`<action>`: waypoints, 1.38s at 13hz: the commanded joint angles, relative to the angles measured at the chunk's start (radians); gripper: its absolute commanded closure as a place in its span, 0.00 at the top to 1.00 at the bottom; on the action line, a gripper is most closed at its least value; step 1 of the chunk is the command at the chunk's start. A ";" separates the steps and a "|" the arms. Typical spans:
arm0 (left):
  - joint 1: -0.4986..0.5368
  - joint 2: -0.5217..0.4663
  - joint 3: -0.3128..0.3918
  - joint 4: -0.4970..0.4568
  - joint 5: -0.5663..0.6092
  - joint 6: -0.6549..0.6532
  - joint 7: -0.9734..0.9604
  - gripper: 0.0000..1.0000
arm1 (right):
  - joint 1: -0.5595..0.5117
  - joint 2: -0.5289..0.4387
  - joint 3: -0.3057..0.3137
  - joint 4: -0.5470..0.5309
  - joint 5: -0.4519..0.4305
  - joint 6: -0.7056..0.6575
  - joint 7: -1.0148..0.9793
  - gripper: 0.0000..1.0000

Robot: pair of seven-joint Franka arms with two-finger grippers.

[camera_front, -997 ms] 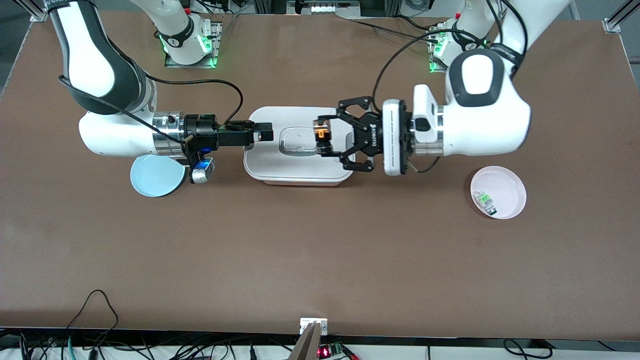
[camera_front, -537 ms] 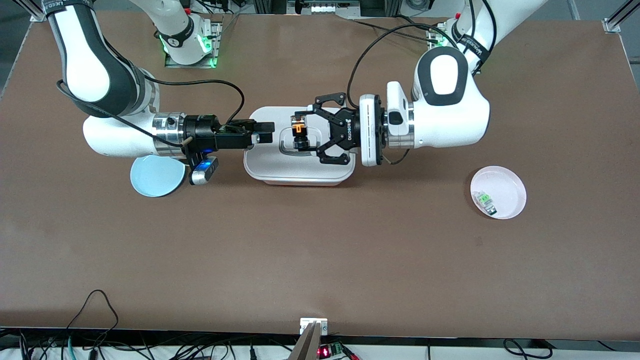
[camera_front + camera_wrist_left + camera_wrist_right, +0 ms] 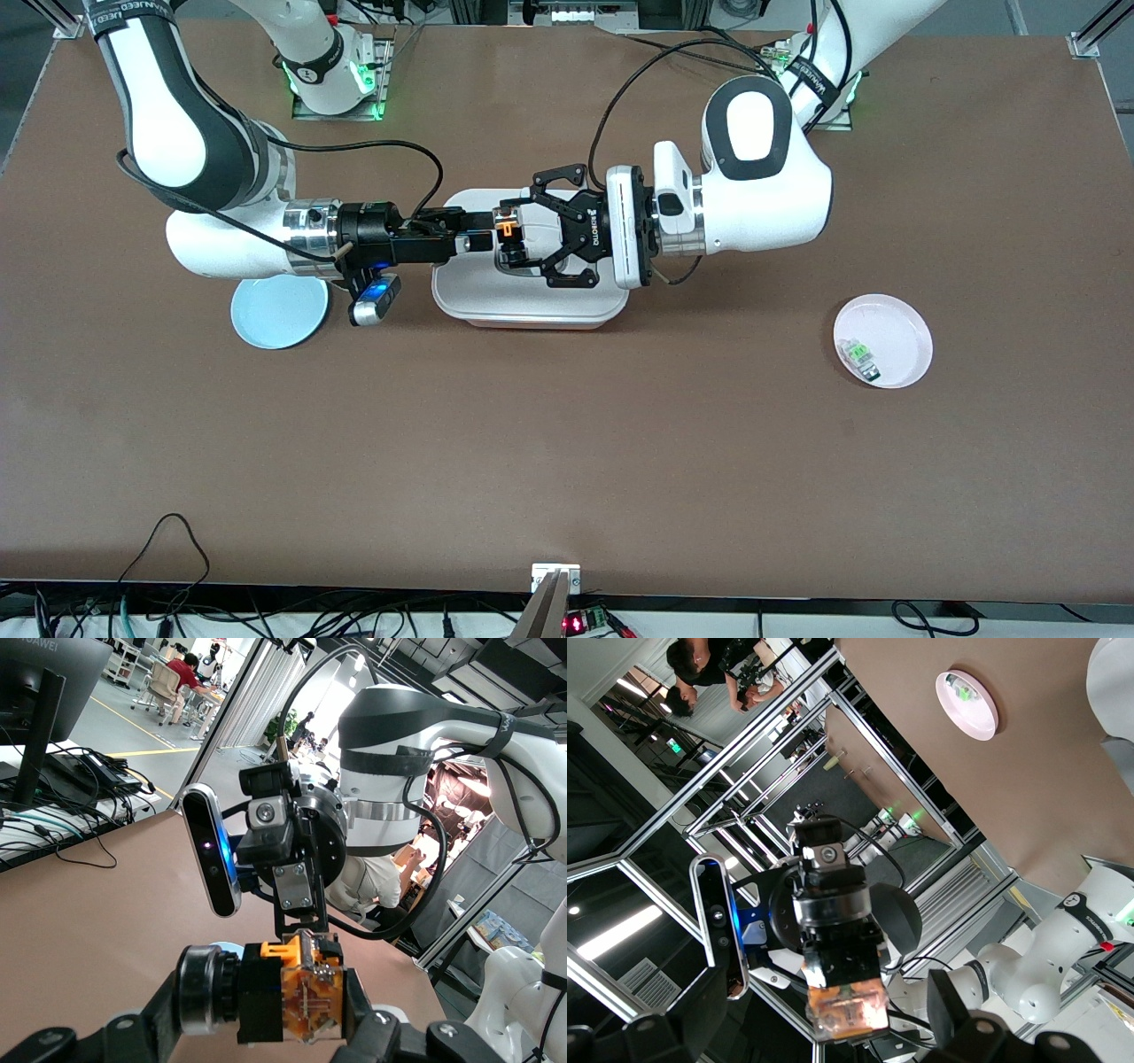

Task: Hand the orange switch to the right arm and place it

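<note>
The orange switch (image 3: pixel 506 230), a tiny black part with an orange block, hangs over the white lidded box (image 3: pixel 469 306). My left gripper (image 3: pixel 508 237) is shut on it, reaching level from the left arm's end of the table. In the left wrist view the orange switch (image 3: pixel 301 992) fills the space between the fingers (image 3: pixel 133 1036). My right gripper (image 3: pixel 478 237) comes level from the right arm's end, open, its tips right at the switch. In the right wrist view the orange switch (image 3: pixel 846 1010) sits between the spread fingers (image 3: pixel 966 1028) with gaps on both sides.
A blue plate (image 3: pixel 275 315) lies under the right arm's wrist. A pink plate (image 3: pixel 895 332) toward the left arm's end holds a small green-and-clear component (image 3: pixel 858 354). Cables run along the table edge nearest the front camera.
My left arm has carried the orange switch over the box toward the right arm's end. My right gripper has edged toward it, closing the gap. Both grippers kept their states.
</note>
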 commanded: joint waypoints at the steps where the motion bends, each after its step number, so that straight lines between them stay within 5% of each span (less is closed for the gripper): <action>1: 0.004 0.007 -0.008 0.005 -0.037 0.010 0.041 0.00 | -0.002 0.003 0.017 -0.001 0.023 0.014 0.008 0.99; 5: 0.004 0.007 -0.010 0.007 -0.037 0.010 0.041 0.00 | 0.003 0.009 0.019 -0.001 0.023 0.013 0.008 0.96; 14: 0.007 0.007 -0.010 0.007 -0.038 0.010 0.038 0.00 | 0.009 0.021 0.019 0.008 0.023 0.013 -0.008 0.41; 18: 0.010 0.007 -0.011 0.009 -0.052 0.008 0.029 0.00 | 0.009 0.023 0.019 0.011 0.021 0.013 -0.024 0.30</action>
